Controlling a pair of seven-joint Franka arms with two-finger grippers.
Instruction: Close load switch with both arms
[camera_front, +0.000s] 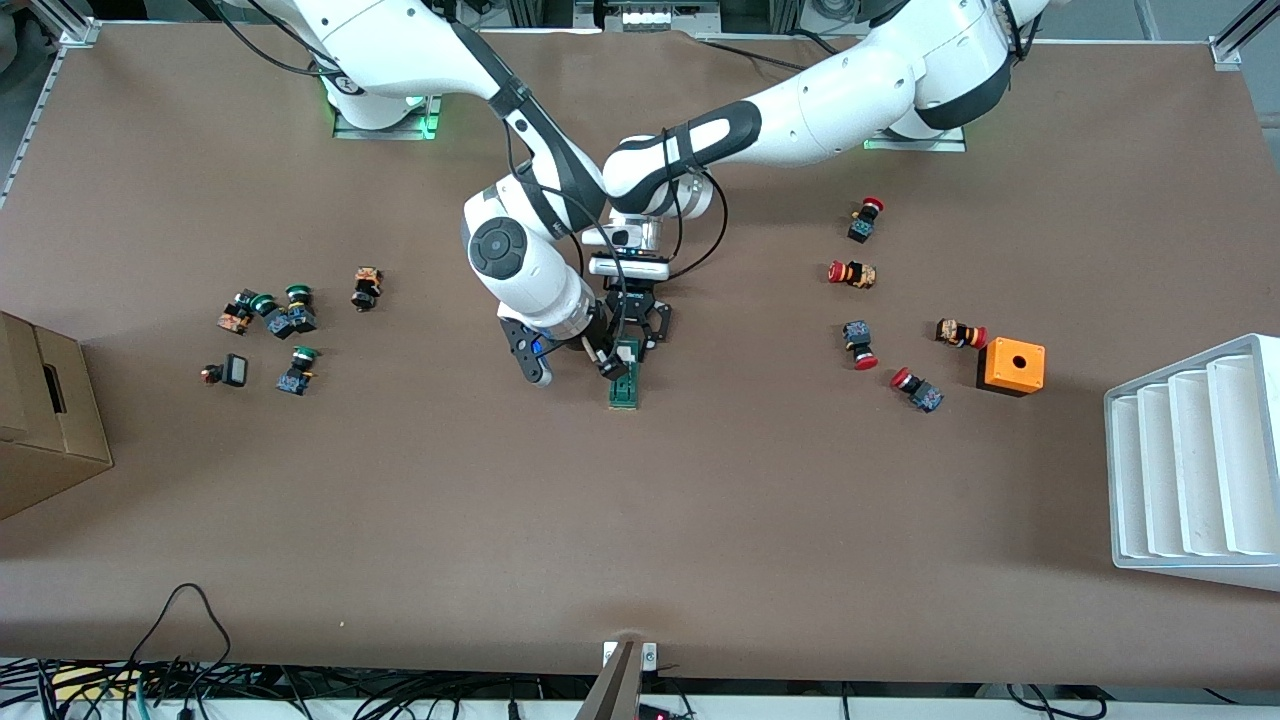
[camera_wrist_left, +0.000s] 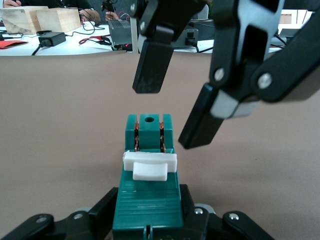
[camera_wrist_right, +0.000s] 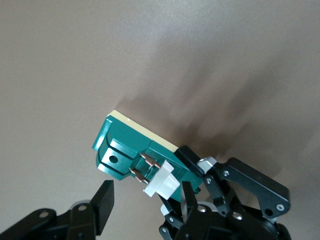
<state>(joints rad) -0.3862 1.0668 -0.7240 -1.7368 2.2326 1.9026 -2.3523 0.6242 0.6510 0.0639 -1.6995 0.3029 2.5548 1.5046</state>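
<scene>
The dark-green load switch (camera_front: 626, 380) lies mid-table. Its white sliding piece (camera_wrist_left: 150, 165) sits across the top, partway along. My left gripper (camera_front: 630, 345) is shut on the end of the switch that lies farther from the front camera. In the left wrist view its black fingers (camera_wrist_left: 107, 200) press both sides of the green body (camera_wrist_left: 147, 205). My right gripper (camera_front: 575, 365) is hovering near the switch, toward the right arm's end, and open. In the right wrist view its fingers (camera_wrist_right: 102, 205) stand apart, with the white piece (camera_wrist_right: 161, 182) near one of them.
Red-capped push-buttons (camera_front: 855, 272) and an orange box with a hole (camera_front: 1011, 366) lie toward the left arm's end, beside a white ribbed rack (camera_front: 1190, 465). Green-capped push-buttons (camera_front: 280, 315) and a cardboard box (camera_front: 40, 420) sit toward the right arm's end.
</scene>
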